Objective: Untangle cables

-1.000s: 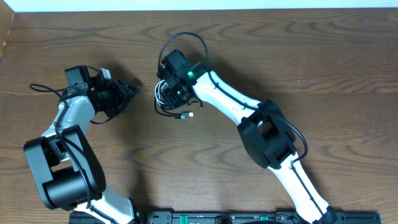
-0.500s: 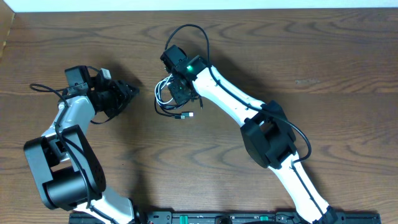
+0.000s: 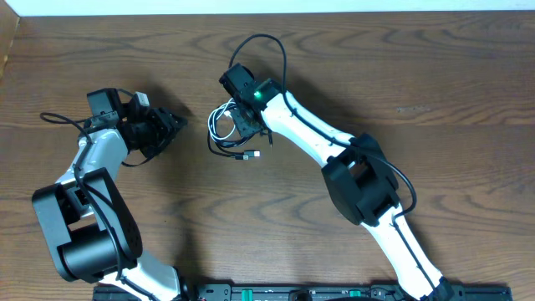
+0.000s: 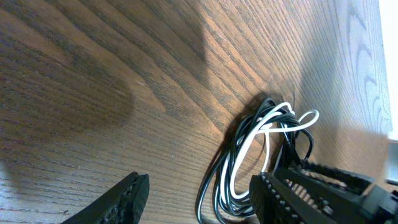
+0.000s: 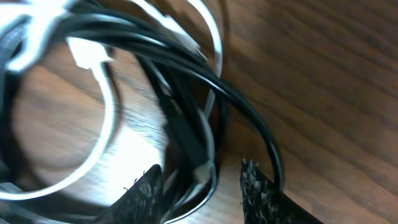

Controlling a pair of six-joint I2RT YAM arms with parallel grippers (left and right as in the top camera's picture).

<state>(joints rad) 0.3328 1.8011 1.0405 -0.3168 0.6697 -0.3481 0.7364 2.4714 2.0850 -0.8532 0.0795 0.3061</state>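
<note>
The cables [image 3: 221, 135] lie as one small tangle of white and black loops mid-table, small plug ends [image 3: 252, 155] poking out at its near side. My right gripper [image 3: 243, 124] is down on the tangle's right side. In the right wrist view its jaws [image 5: 202, 193] stand apart, open, with black strands [image 5: 186, 140] running between them and a white loop [image 5: 106, 106] to the left. My left gripper [image 3: 174, 123] is open a short way left of the tangle, holding nothing. The left wrist view shows the looped cables [image 4: 261, 140] lying ahead of its fingertips [image 4: 134, 190].
Brown wooden table [image 3: 435, 75] with its far edge along the top of the overhead view. Both arm bases sit at the near edge [image 3: 292, 293]. The left arm's own black wire [image 3: 58, 117] loops out to the left.
The right gripper has shifted slightly right over the tangle and its jaws have narrowed around the black strands. The left arm has not moved.
</note>
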